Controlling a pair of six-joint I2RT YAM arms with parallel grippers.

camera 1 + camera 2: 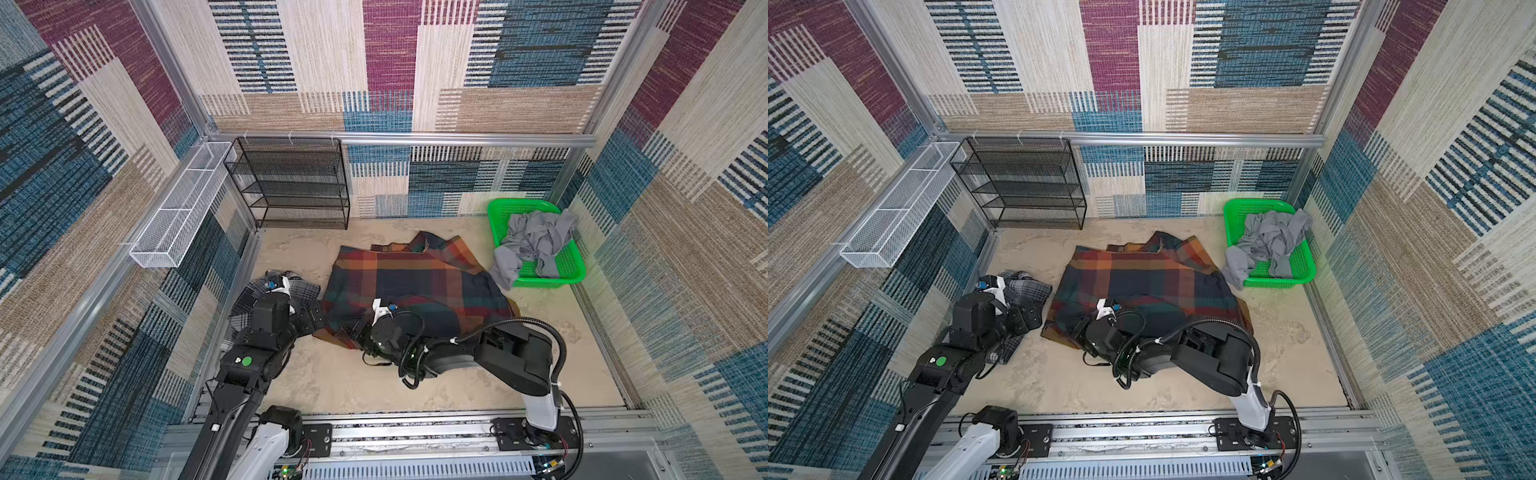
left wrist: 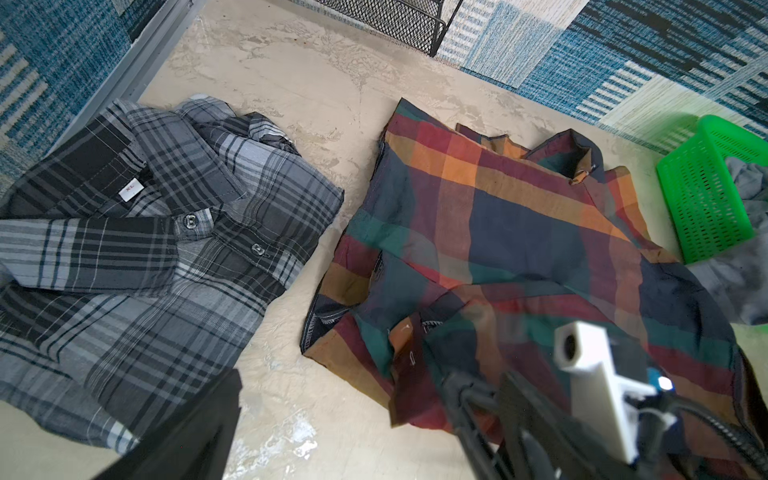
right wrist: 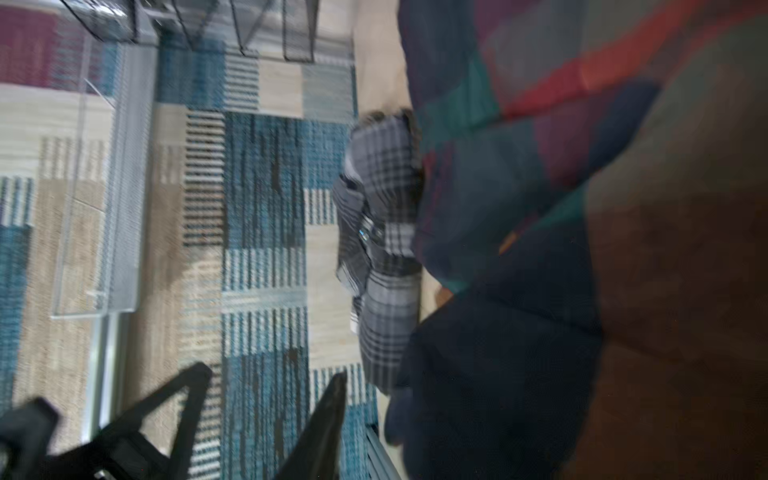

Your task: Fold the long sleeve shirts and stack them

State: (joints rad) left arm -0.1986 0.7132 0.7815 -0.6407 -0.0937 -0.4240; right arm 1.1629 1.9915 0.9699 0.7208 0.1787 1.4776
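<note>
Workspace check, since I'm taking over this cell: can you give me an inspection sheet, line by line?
Surface: beige tabletop, mottled; no spills seen.
Job's things: grey plaid shirt folded at left; multicolour plaid shirt beside it, rumpled, apart, not stacked.
Clutter: green basket holding grey garments, one draped over its rim.
Claws: left claw open near the gap between shirts; right claw open at the multicolour shirt's near edge.
Cables: black corrugated hose arches over the right arm; no snag seen.
Surroundings: black mesh rack, white mesh tray, carpet-lined walls.
</note>
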